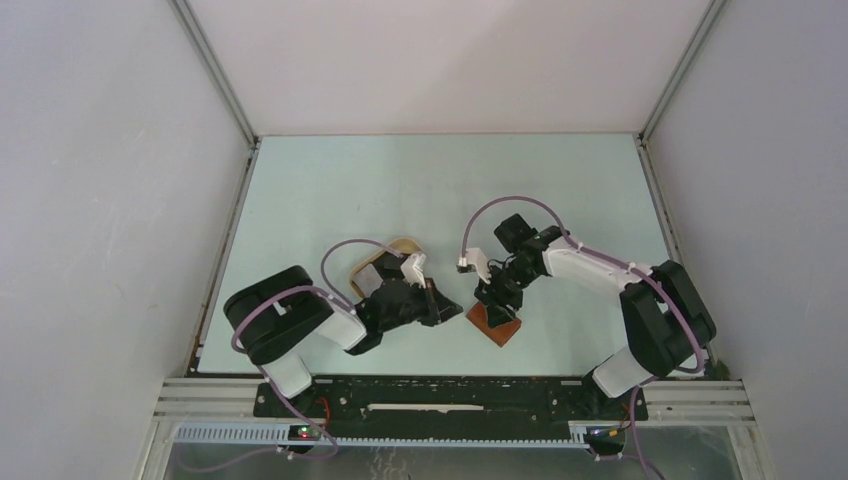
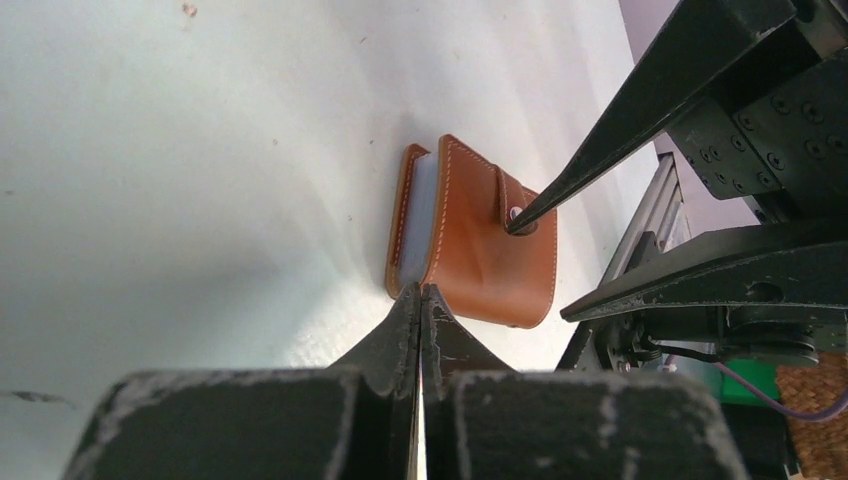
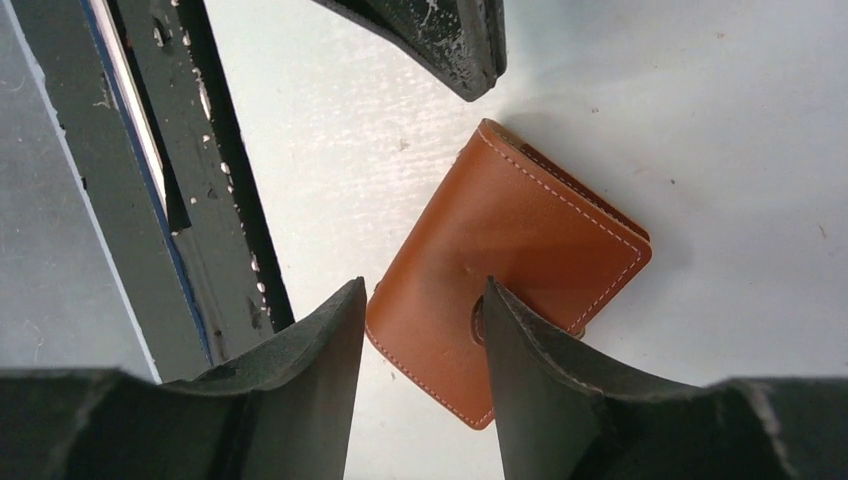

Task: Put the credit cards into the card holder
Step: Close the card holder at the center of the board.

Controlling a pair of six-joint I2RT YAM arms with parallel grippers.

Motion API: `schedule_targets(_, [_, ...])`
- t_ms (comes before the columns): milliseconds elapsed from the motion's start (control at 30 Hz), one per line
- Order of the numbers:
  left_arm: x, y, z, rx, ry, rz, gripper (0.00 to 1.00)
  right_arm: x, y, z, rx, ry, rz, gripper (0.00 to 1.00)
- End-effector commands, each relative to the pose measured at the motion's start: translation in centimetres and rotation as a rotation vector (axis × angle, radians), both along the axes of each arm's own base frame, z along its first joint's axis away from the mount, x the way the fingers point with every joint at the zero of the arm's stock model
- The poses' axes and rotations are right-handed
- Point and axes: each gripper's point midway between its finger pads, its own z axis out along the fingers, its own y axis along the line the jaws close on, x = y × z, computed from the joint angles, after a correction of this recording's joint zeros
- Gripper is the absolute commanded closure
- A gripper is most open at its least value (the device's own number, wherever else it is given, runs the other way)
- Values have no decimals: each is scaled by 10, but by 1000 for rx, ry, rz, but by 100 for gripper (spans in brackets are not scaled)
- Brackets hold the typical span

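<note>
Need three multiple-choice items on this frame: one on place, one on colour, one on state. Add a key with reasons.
1. Where is the card holder?
A) on the table, near its front edge
B) in a tray
C) against the far wall

2. Its leather is:
A) black
B) blue
C) reddish-brown

3. The left jaws are:
A) wide open
B) shut, holding nothing
C) clamped on a card

Key:
1 A, the top view shows it flat on the table near the front edge.
2 C, both wrist views show reddish-brown leather with pale stitching.
3 B, the left wrist view shows the jaws pressed together with nothing between them.
</note>
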Motion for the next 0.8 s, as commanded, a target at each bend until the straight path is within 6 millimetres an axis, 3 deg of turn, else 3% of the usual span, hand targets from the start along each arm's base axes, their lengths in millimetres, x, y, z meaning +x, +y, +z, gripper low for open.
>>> schedule_targets(0, [12,-11,34,-32,-115,-5,100,4,7,32,83,-80,50,44])
schedule_targets(267, [7,-15,44,-33,-165,-44,100,6,2,48,132,-191,117,43])
schedule_targets(400, [4,-17,47,-31,-184,-62,100,23,-7,60,146,-351,129,44])
schedule_targets(600, [0,-26,47,24,-257,-102,100,33,-26,46,136,-646,280,44])
schedule_targets(767, [-3,-37,54,83,-364,-141,97,36,-27,35,152,-669,354,46])
